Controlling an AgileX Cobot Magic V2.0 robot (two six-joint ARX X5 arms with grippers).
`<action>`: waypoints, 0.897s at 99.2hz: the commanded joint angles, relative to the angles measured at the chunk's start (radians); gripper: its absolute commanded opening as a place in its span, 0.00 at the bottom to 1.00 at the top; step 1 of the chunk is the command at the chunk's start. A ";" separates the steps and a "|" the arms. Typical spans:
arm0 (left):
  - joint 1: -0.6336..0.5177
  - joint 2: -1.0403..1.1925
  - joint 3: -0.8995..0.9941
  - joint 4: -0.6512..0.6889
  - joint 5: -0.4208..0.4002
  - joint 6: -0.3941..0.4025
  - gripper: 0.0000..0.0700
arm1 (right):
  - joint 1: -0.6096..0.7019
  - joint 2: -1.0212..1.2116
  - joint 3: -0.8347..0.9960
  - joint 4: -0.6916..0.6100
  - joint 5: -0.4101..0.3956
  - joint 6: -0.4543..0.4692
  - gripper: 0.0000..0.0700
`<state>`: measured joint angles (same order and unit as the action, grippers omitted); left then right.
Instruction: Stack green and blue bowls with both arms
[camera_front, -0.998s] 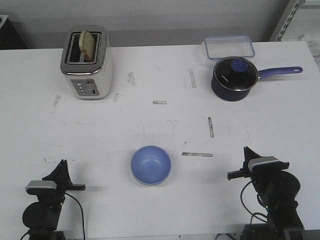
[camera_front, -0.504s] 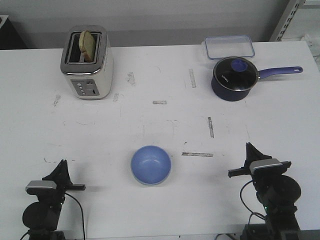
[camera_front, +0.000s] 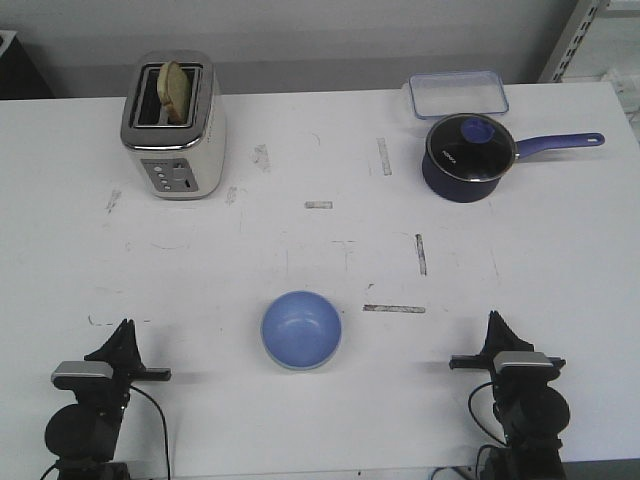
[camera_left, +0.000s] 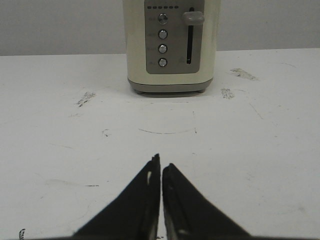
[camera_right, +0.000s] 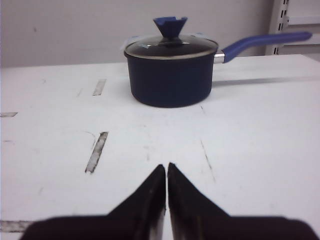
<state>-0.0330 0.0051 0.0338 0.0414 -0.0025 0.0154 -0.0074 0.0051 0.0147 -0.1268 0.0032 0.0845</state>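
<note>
**Both pincers resting apart from the blue bowl**

The left gripper (camera_left: 161, 167) is sitting in the front view's lower left corner, its fingers pressed together and holding nothing. The right gripper (camera_right: 166, 167) is sitting in the lower right, tips likewise pressed together and empty. Between them, low and centre in the frame and well apart from both, the blue bowl (camera_front: 301, 329) is standing upright on the white table (camera_front: 320, 150); it is round, smooth and periwinkle. Only one bowl outline is showing there. White lettering on the saucepan (camera_front: 467, 157) is too small to read.
</note>
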 joint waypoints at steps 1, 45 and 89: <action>0.000 -0.002 -0.021 0.010 0.000 -0.002 0.00 | 0.000 -0.004 -0.002 0.010 0.001 0.019 0.00; 0.000 -0.002 -0.021 0.011 -0.001 -0.002 0.00 | 0.001 -0.004 -0.002 0.023 -0.032 0.023 0.00; 0.000 -0.002 -0.021 0.011 0.000 -0.002 0.00 | 0.001 -0.004 -0.002 0.022 -0.029 0.023 0.00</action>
<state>-0.0330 0.0051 0.0338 0.0406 -0.0025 0.0154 -0.0071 0.0032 0.0147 -0.1146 -0.0261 0.0948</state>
